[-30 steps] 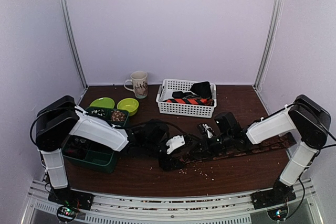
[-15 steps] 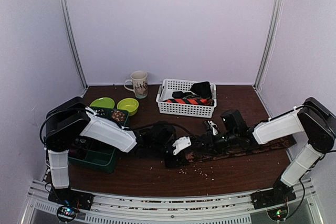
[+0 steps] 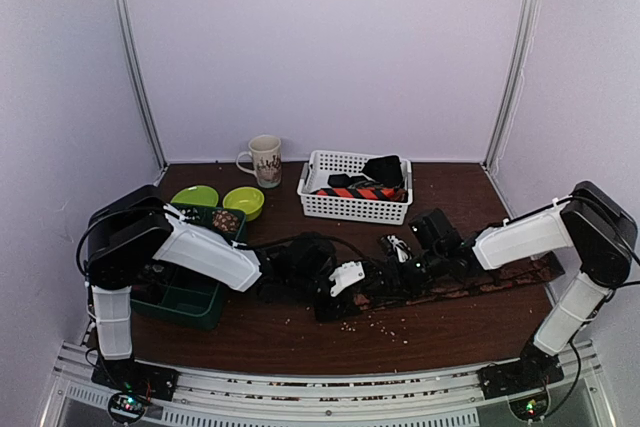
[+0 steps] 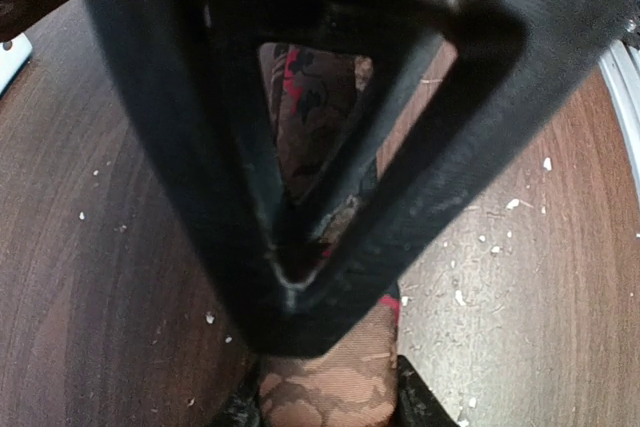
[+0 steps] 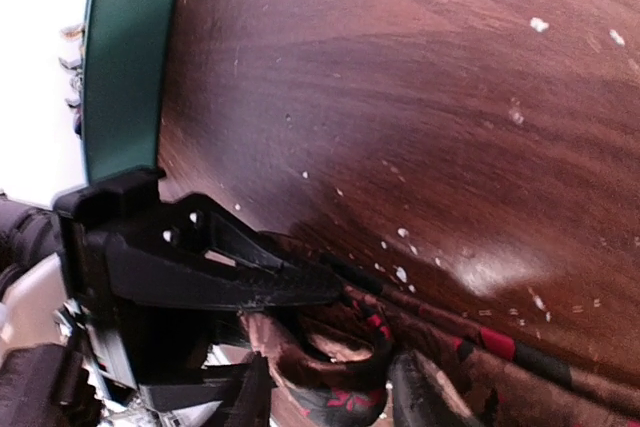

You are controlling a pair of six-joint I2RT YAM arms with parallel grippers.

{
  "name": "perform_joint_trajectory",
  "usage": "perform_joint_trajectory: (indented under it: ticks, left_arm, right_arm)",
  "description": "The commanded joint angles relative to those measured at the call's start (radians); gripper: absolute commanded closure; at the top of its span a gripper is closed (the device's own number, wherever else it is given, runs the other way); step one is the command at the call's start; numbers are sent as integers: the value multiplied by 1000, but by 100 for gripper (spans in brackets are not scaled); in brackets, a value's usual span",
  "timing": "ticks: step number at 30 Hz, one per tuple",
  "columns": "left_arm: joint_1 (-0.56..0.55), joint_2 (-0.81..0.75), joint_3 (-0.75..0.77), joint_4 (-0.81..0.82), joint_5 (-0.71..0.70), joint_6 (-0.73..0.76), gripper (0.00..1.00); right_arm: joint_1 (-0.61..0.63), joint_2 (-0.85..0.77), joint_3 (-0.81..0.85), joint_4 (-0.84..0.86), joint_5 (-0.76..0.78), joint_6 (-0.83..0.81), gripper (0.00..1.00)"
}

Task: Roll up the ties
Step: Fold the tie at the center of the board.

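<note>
The brown flowered tie (image 3: 480,282) lay flat on the wooden table (image 3: 300,342). Its long way ran left to right, and the right end sat a little farther back, near the right arm. Its left end, near the middle of the table, was bunched up. The left gripper (image 4: 325,402) had a jaw on each side of that end and pinched it. The right gripper (image 5: 330,392) was just beside it, with its jaws on both sides of the bunched cloth too. Whether they squeezed the cloth could not be told. Little white crumbs (image 3: 385,332) lay near the tie. Farther back, well apart, a white basket (image 3: 350,209) held a striped tie (image 3: 365,192) and a black tie (image 3: 385,169). A green tray (image 3: 175,305) sat at the left.
</note>
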Motion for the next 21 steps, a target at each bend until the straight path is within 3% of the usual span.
perform_joint_trajectory:
  ticks: [1,4,9,12,15,17,19,20,21]
  left_arm:
    - [-3,2,24,27,-23,-6,61]
    - [1,-33,19,-24,-46,17,47]
    - [3,-180,-108,34,-70,28,24]
    - [1,-293,-196,102,-141,1,3]
    - [0,-363,-300,238,-244,-107,2]
    - [0,-307,-295,286,-267,-176,2]
    - [17,-229,-166,81,-183,-134,2]
    - [29,-207,-155,50,-97,-108,2]
    - [28,-212,-194,119,-53,-102,2]
  right_arm:
    - [13,34,40,-52,39,-59,75]
    - [14,57,48,-49,36,-64,94]
    - [13,64,45,3,21,-47,100]
    - [12,58,45,16,20,-43,100]
    - [12,44,35,43,16,-37,100]
    - [10,43,36,53,16,-40,100]
    - [9,50,43,56,15,-48,100]
    - [9,55,47,57,12,-54,100]
    - [9,61,50,59,10,-61,100]
